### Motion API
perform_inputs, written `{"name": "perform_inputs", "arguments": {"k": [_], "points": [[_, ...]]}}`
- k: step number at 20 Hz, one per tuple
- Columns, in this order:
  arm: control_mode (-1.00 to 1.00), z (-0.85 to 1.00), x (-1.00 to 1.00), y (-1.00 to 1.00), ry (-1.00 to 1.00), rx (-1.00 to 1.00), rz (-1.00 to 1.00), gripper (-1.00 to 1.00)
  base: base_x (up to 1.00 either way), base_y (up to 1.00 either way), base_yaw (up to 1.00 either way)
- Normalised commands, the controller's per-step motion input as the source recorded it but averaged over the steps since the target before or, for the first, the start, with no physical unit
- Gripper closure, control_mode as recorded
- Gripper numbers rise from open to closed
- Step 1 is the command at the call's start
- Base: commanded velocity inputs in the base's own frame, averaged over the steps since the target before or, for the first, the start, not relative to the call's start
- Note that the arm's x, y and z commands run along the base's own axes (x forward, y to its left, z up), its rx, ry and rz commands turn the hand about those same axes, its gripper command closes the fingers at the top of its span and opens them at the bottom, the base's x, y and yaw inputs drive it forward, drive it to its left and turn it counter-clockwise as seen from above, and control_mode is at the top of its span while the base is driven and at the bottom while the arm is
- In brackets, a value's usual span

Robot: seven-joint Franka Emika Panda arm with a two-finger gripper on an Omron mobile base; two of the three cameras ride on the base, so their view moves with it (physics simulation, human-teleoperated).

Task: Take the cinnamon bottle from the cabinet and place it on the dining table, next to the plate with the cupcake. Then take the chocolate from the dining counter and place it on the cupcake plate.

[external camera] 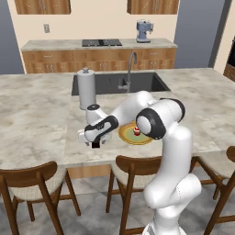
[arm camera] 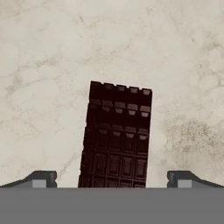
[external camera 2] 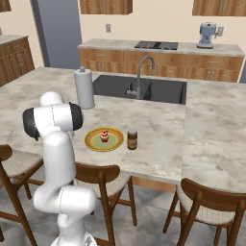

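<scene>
My pincer (arm camera: 112, 178) hangs just above the marble counter (arm camera: 52, 65), jaws spread wide and gripping nothing. Between my two fingertips (arm camera: 43, 178) lies the chocolate (arm camera: 116, 135), a dark bar of small squares, flat on the stone, its long side running away from me and leaning slightly to one side. Each tip stands clear of the bar's edges.

From the left base view my hand (external camera: 95, 134) points down near the front edge of the island, left of the yellow plate (external camera: 126, 134) with the cupcake (external camera: 137, 132) on it. My own forearm covers part of that plate.

In the right base view the plate (external camera 2: 93, 143) sits on the island with the red-topped cupcake (external camera 2: 104, 136) in its middle, and the cinnamon bottle (external camera 2: 132, 139) stands upright just beside it, on the side away from my arm, apart from the rim. A paper towel roll (external camera 2: 84, 88) stands upright farther back, near the sink (external camera 2: 158, 91) and its faucet (external camera 2: 142, 77).
</scene>
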Motion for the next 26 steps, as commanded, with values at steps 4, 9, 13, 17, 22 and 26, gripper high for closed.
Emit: {"name": "perform_inputs", "arguments": {"k": [4, 9, 13, 17, 22, 26], "points": [[-1.0, -0.13, 0.23, 0.0, 0.0, 0.0, 0.0, -1.0, 0.0, 0.0, 0.0], [-1.0, -0.16, 0.2, 0.0, 0.0, 0.0, 0.0, -1.0, 0.0, 0.0, 0.0], [-1.0, -0.32, 0.01, -0.02, 0.0, 0.0, 0.0, -1.0, 0.0, 0.0, 0.0], [-1.0, -0.45, -0.14, -0.09, 0.0, 0.0, 0.0, 1.0, 0.0, 0.0, 0.0], [-1.0, -0.43, -0.23, -0.2, 0.02, 0.02, -0.03, 1.0, 0.0, 0.0, 0.0], [-1.0, -0.22, -0.32, -0.33, 0.02, 0.03, -0.08, 1.0, 0.0, 0.0, 0.0]]}}
